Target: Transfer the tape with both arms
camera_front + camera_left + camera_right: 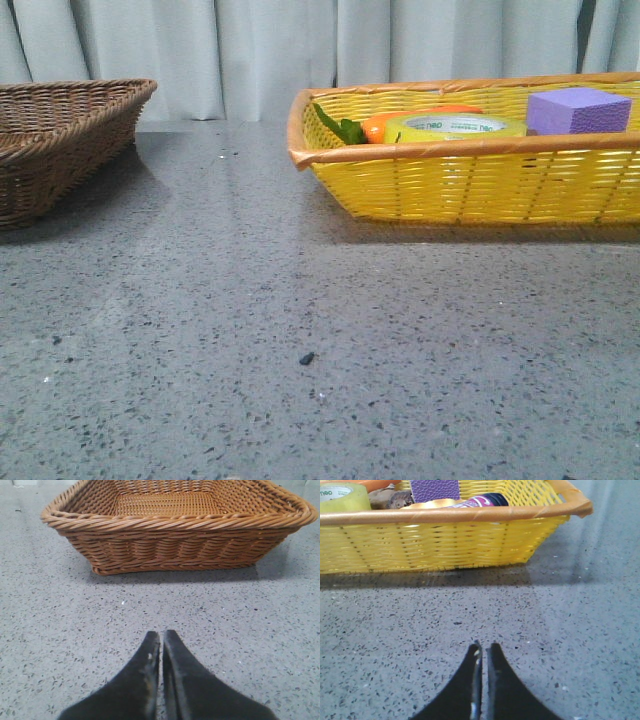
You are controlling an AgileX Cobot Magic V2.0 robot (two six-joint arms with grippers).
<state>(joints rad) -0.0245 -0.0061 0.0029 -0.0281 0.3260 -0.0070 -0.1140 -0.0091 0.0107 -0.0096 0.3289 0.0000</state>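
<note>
The yellow tape (pixel 455 127) lies flat in the yellow basket (pixel 480 185) at the right, between an orange carrot (pixel 385 122) and a purple foam block (pixel 578 110). In the right wrist view the tape (pixel 342 496) shows at the picture's upper left edge. My right gripper (pixel 483 647) is shut with nothing in it, low over the table a little short of the yellow basket (pixel 445 540). My left gripper (pixel 162 634) is also shut and empty, facing the brown wicker basket (pixel 175 540). Neither arm shows in the front view.
The brown wicker basket (pixel 60 140) stands at the left with nothing inside it. The yellow basket also holds a dark bottle with a pink label (pixel 482 501) and a brownish object (pixel 390 499). Grey speckled tabletop (pixel 300 330) spreads between the baskets.
</note>
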